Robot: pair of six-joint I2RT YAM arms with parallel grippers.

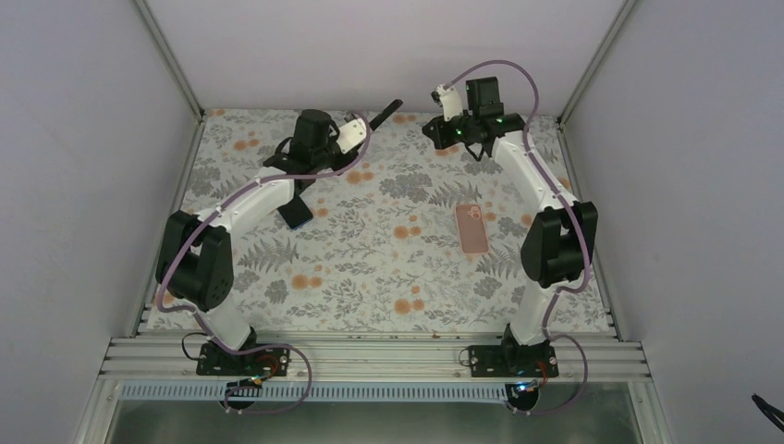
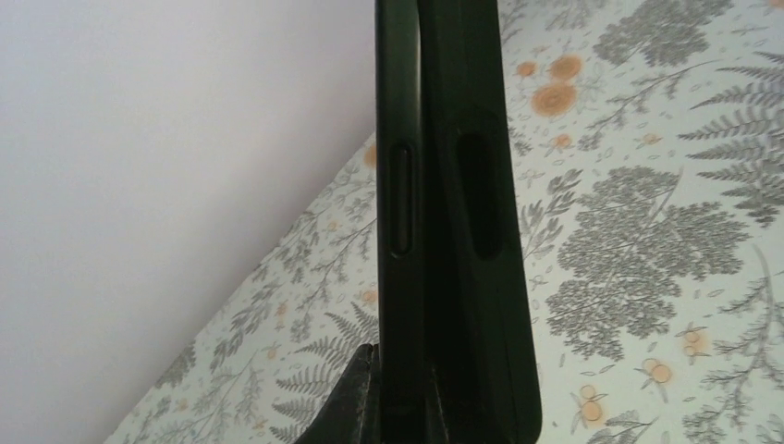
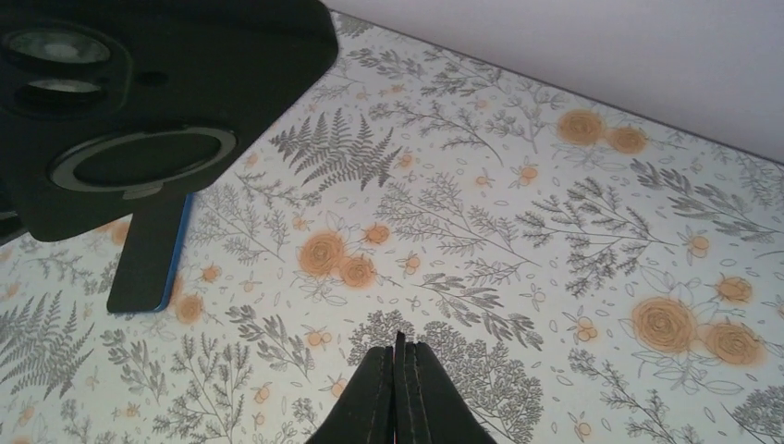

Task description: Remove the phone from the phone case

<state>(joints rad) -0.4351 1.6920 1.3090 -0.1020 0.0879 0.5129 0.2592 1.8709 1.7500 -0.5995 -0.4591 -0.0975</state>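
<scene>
My left gripper (image 1: 368, 123) is shut on an empty black phone case (image 1: 386, 109) and holds it up over the far middle of the table. In the left wrist view the case (image 2: 398, 185) stands edge-on between my fingers (image 2: 362, 393). The case (image 2: 483, 185) has no phone in it. In the right wrist view the case's back (image 3: 139, 92) shows its open camera cutout and a ring at the upper left. My right gripper (image 3: 399, 350) is shut and empty, a little right of the held case (image 1: 433, 130).
A dark phone with a blue edge (image 1: 296, 215) lies flat under the left arm and also shows in the right wrist view (image 3: 148, 254). A pink phone (image 1: 472, 228) case lies right of centre. White walls stand close behind and on both sides of the floral table (image 1: 388, 268).
</scene>
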